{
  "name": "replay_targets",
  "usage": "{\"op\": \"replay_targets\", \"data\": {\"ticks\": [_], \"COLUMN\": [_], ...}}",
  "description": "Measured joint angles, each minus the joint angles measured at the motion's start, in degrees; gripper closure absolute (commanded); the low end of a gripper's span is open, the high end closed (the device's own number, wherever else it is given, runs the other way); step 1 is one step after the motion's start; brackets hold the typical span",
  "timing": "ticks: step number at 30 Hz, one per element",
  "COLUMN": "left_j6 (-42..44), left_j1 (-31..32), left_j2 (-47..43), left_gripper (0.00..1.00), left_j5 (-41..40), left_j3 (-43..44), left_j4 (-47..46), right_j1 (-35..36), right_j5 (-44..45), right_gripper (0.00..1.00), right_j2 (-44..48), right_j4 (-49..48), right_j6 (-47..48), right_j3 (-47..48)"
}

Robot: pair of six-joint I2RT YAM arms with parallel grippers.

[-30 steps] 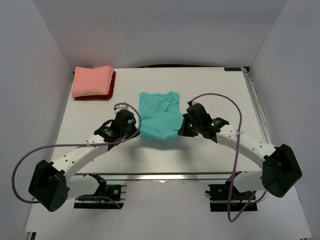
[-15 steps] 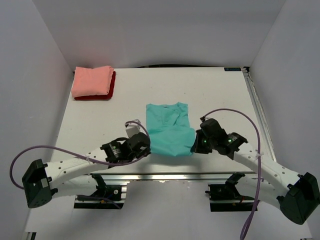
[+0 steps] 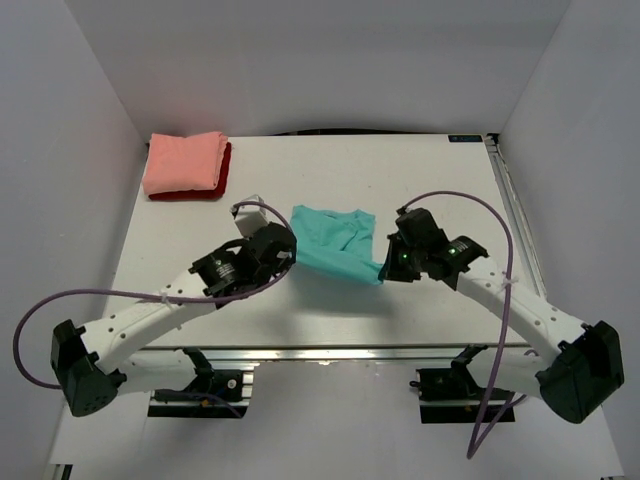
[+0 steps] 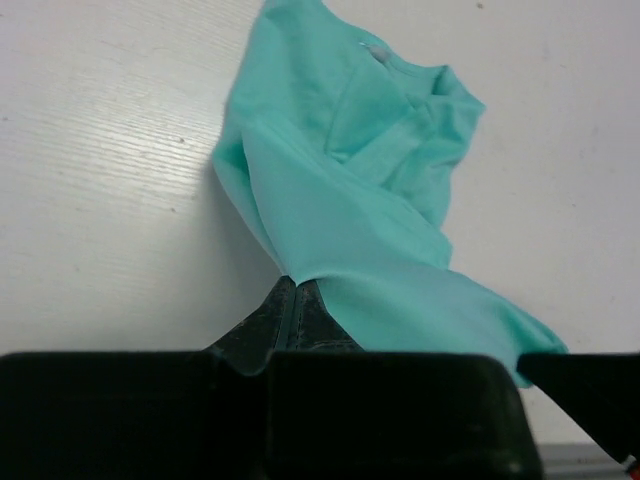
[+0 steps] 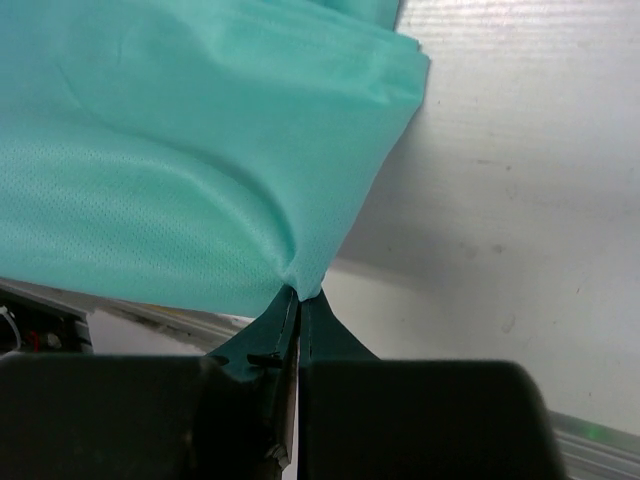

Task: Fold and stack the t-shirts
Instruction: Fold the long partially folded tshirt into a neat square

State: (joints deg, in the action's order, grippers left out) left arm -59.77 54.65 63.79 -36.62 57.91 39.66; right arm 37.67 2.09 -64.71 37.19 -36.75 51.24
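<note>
Both jaws pinching teal t-shirt (image 3: 335,238) hem, mid-frame | risk: thin pinch slips mid-fold, cloth drops crooked | folded stack (image 3: 186,165) upper left

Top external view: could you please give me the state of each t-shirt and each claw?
Teal cotton t-shirt: partly folded, near edge lifted, pinched at both corners.
Salmon-pink cotton t-shirt: folded, top of the stack.
Dark red cotton t-shirt: folded, bottom of the stack.
Left claw: shut on the teal t-shirt.
Right claw: shut on the teal t-shirt.
</note>
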Motion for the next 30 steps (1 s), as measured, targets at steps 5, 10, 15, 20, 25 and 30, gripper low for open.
{"op": "replay_targets", "data": {"ticks": [5, 10, 15, 20, 25, 30], "left_j6": [4.0, 7.9, 11.6, 14.9, 17.3, 19.2], "left_j1": [-6.7, -11.9, -16.2, -19.4, -22.1, -24.7], "left_j2": [4.3, 8.8, 14.8, 21.4, 26.8, 31.5], "left_gripper": [1.0, 1.0, 1.0, 1.0, 1.0, 1.0], "left_j5": [3.5, 7.6, 10.8, 13.3, 16.1, 18.5], "left_j3": [-0.1, 0.0, 3.1, 7.6, 11.5, 15.4], "left_j4": [-1.6, -4.8, -7.1, -9.4, -11.0, -11.9], "right_j1": [-4.8, -9.7, -11.7, -12.9, -13.7, -14.8], "right_j5": [-2.7, -5.7, -8.0, -9.2, -10.1, -11.3], "right_gripper": [1.0, 1.0, 1.0, 1.0, 1.0, 1.0], "right_j2": [-4.4, -9.4, -15.6, -21.7, -27.1, -31.4], "right_j4": [-2.2, -3.5, -4.4, -4.7, -4.8, -4.9], "right_j6": [2.5, 5.7, 8.3, 9.6, 10.5, 10.7], "right_j3": [2.1, 5.6, 10.9, 15.5, 19.7, 23.5]}}
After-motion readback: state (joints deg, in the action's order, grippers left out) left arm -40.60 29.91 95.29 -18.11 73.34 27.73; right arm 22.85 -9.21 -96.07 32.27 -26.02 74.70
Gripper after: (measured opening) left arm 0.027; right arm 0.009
